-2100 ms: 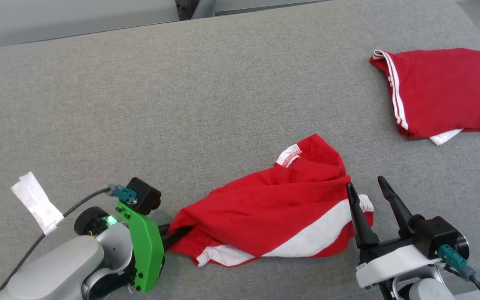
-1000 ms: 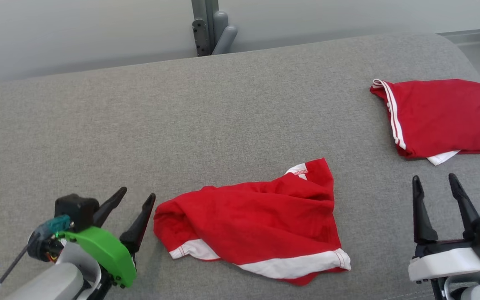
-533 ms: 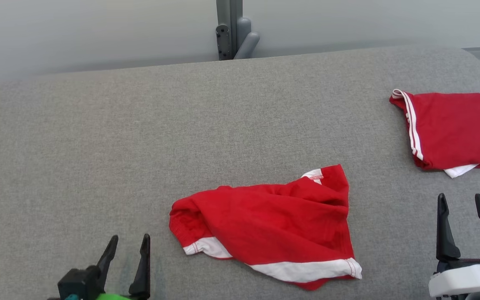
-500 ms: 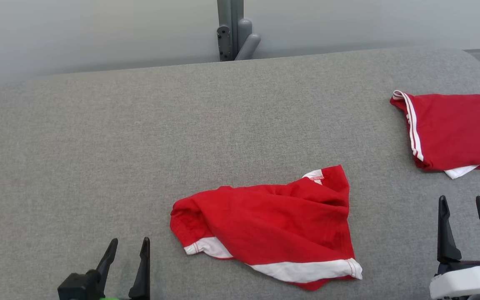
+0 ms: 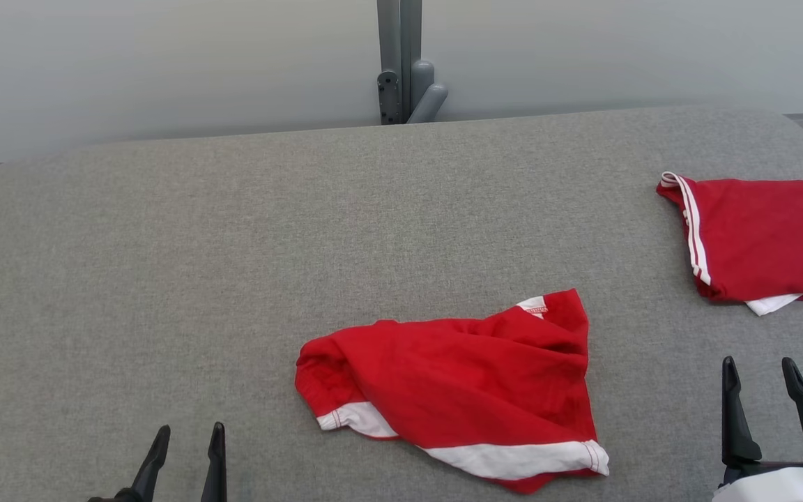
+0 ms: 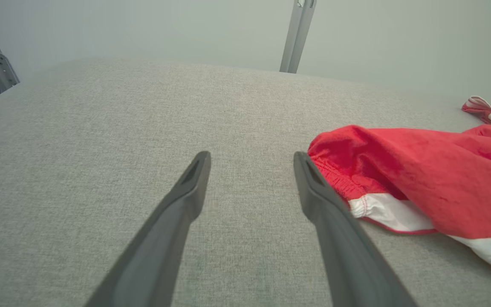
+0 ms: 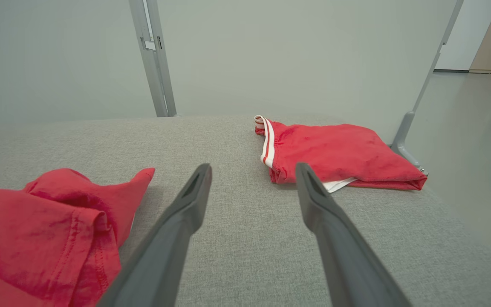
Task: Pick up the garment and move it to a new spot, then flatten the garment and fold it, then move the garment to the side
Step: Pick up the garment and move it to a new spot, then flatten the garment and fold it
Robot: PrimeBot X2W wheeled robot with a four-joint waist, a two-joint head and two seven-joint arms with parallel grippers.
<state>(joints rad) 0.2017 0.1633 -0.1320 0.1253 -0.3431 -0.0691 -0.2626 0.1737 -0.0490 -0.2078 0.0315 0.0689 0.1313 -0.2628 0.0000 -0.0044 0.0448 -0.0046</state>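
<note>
Lying crumpled garment [image 5: 457, 390] between left fingers [image 5: 216, 461] and right fingers [image 5: 732, 418], touching neither.

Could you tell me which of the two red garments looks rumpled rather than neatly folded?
The middle garment, with the broad white band along its near edge: it lies creased and bunched, while the right-hand garment is a tidy fold.

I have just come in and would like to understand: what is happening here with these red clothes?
A two-armed robot is working on a red garment that lies crumpled, not yet folded, near the middle of the grey padded table. Its left claw and right claw are both open and empty, one on each side of it. A second red garment lies folded at the table's right end.
</note>
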